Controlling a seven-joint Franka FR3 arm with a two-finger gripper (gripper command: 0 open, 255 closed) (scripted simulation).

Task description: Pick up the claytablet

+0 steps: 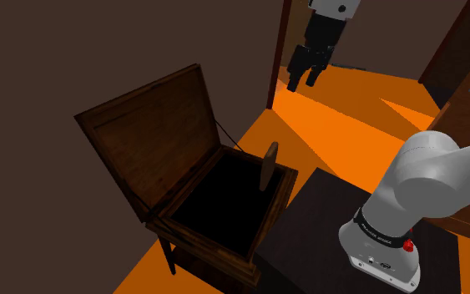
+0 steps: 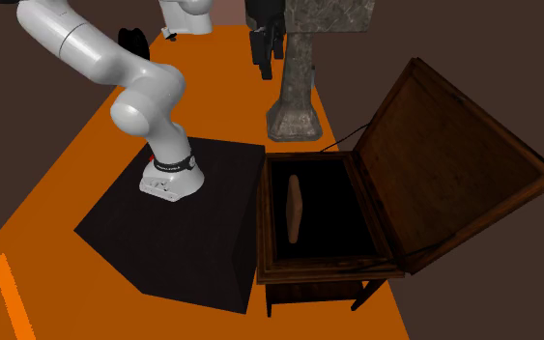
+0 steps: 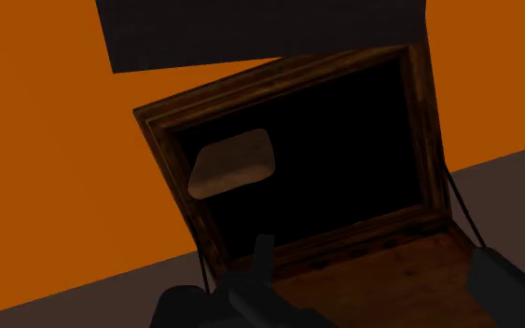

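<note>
Jaws hang high over the open chest (image 1: 224, 250), well apart from the clay tablet (image 1: 270, 164).
In the shoulder view the brown tablet stands on edge inside the wooden chest, at about seven o'clock from the jaws. In the second exterior view it sits near the chest's nine o'clock wall, the side toward the stand (image 2: 183, 241). The jaws stand wide apart, holding and touching nothing.
</note>
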